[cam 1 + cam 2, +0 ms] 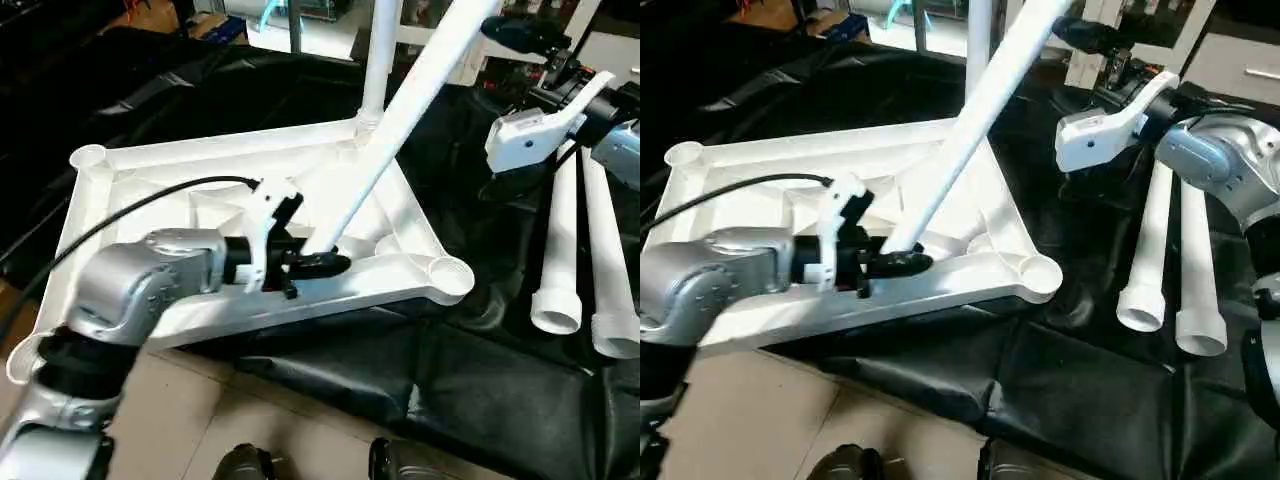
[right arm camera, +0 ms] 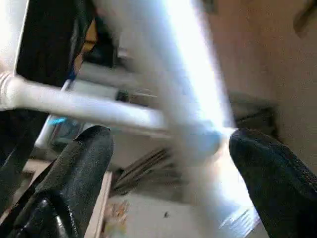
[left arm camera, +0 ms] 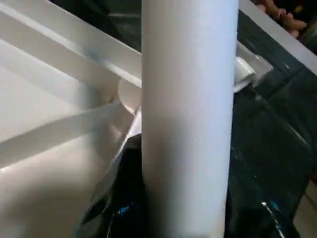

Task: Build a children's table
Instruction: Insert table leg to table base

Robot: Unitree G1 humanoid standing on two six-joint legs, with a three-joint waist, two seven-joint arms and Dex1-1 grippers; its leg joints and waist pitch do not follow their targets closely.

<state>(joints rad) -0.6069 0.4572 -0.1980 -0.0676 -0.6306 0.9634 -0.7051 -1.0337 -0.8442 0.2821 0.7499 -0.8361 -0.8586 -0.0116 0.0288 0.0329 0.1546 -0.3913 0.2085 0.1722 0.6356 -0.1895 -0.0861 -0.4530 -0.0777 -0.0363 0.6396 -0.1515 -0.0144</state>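
Leg-fitting underway: the left gripper (image 1: 318, 262) is clamping a slanted tube leg (image 1: 400, 120) over the upturned tabletop (image 1: 130, 160) near its front rim; the right gripper (image 2: 168, 148) is hanging wide open. Next, I'd judge: the right gripper taking hold of its raised upper end.

Slanted leg (image 1: 400, 120) in left gripper (image 1: 318, 264) crosses upturned tabletop (image 1: 150, 215) from near rim toward far right, blocking passage over right half. Upright leg (image 1: 378, 55) bars far right corner. Left half of ribbed underside open. Two loose legs (image 1: 585, 250) occupy black cloth right of tabletop; right gripper (image 2: 168, 144), jaws wide, raised above them.
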